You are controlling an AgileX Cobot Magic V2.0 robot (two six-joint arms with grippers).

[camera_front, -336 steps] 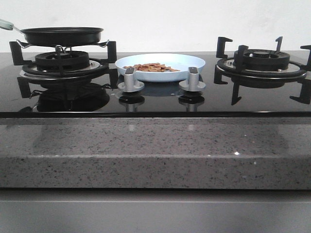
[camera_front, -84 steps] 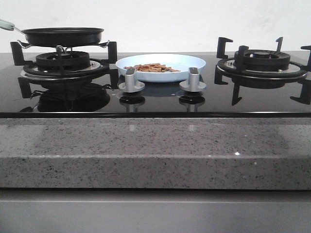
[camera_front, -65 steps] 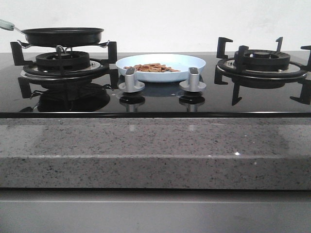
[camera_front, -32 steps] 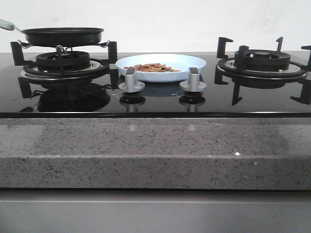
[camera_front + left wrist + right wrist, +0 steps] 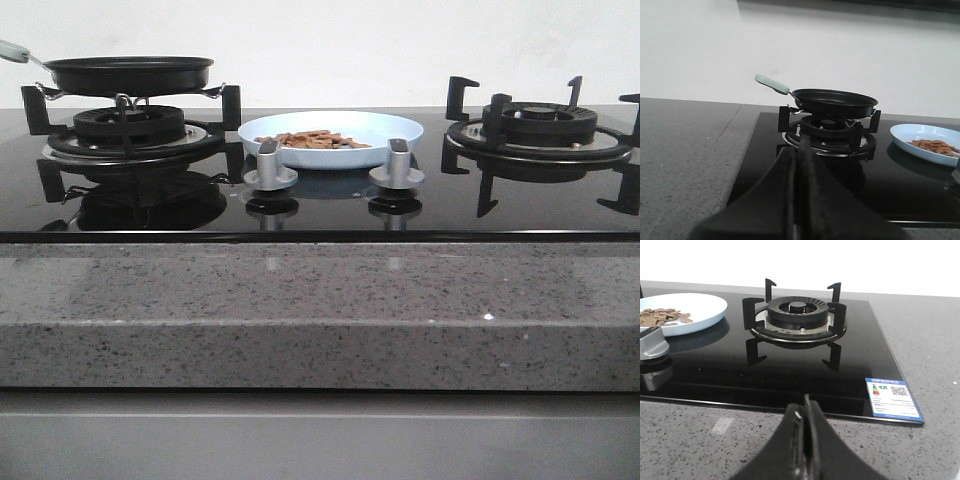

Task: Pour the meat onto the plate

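Front view showed the speckled grey stone counter edge (image 5: 320, 310) nearest, then the glossy black glass hob (image 5: 320, 205), two silver knobs (image 5: 270, 165), and behind them the pale-blue plate (image 5: 332, 138) with the meat (image 5: 310, 139) heaped on its left half. By that evidence the pour looked done. The black frying pan (image 5: 128, 73) sat level on the left burner grate (image 5: 130, 125), its pale handle (image 5: 772, 84) pointing away from the plate; the right burner (image 5: 538, 125) was bare.

On the left wrist view the left gripper (image 5: 799, 200) was clenched, fingers pressed together, grasping nothing, hanging near the counter short of the pan. The right gripper (image 5: 806, 440) was likewise closed and empty, over the counter in front of the hob's energy label (image 5: 892, 397).

The risks, as I judged them: the plate sat just behind the knobs, so an arm swinging low could have nudged a knob or skidded the plate on that slick glass and scattered pieces. A plain white wall (image 5: 330, 40) closed the scene.
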